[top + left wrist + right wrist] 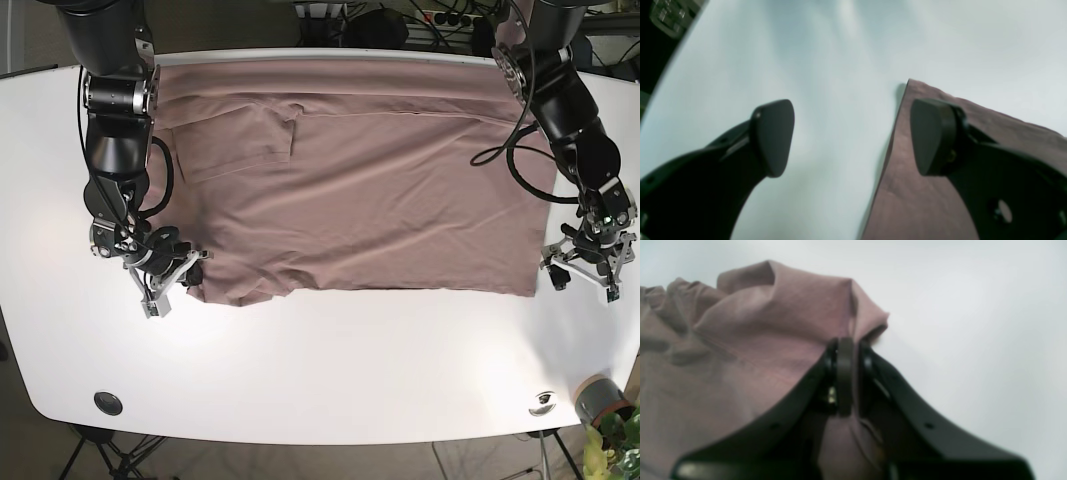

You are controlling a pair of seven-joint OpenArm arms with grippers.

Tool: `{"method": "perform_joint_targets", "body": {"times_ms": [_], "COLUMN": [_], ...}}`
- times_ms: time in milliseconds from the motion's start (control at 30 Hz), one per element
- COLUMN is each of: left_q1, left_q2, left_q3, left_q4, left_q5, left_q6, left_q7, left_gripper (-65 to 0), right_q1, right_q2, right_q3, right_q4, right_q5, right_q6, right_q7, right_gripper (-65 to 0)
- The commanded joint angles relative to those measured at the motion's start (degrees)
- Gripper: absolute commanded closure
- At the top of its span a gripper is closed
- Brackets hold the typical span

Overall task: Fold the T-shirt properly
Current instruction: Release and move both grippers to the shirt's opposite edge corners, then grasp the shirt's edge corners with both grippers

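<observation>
A dusty-pink T-shirt (370, 200) lies spread on the white table (330, 370), with a sleeve folded over at its upper left. In the base view my right gripper (190, 278) sits at the shirt's lower left corner. The right wrist view shows this gripper (845, 350) shut on a bunched fold of the T-shirt (773, 313). My left gripper (582, 288) stands open just right of the shirt's lower right corner. In the left wrist view the left gripper (851, 136) straddles the T-shirt (907, 193) edge, one pad over cloth and one over bare table, holding nothing.
A black round disc (107, 402) and a silver fitting (543, 402) sit near the table's front edge. A potted plant (605, 410) stands off the front right corner. Cables (420, 15) lie behind the table's far edge.
</observation>
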Motion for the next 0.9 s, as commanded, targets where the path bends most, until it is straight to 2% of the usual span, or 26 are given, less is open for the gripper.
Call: {"method": "perform_joint_targets", "body": {"times_ms": [0, 233, 567, 800, 867], "left_q1": [-4.61, -9.1, -12.0, -11.65, -11.56], "left_q2": [-1.4, -3.25, -3.34, -2.98, -2.98], "left_q3": [2.06, 8.66, 8.92, 8.92, 8.92], "left_q4": [-5.08, -18.27, -31.19, -31.37, -31.37], "left_q5": [-0.48, -0.57, -0.57, -0.57, -0.48], "left_q6": [-0.17, -0.17, -0.35, -7.12, -8.08], "left_q7": [-2.67, -9.62, -14.72, -14.54, -14.54], "left_gripper": [-51.7, -51.8, -51.8, -50.4, -43.8], "right_q1": [1.51, 1.51, 1.69, 2.21, 2.83], "right_q2": [0.62, 0.53, 0.79, 0.79, 0.79], "right_q3": [0.0, 0.27, 0.44, 0.44, 0.44], "right_q4": [1.04, 1.04, 1.04, 1.13, 1.13], "right_q5": [0.24, 0.24, 0.77, 0.77, 0.77], "right_q6": [0.09, 0.09, 0.09, 0.09, 0.09], "right_q7": [-0.03, -0.03, -0.03, -0.38, -0.99], "right_gripper": [-2.4, -2.4, -2.4, -2.4, -2.4]}}
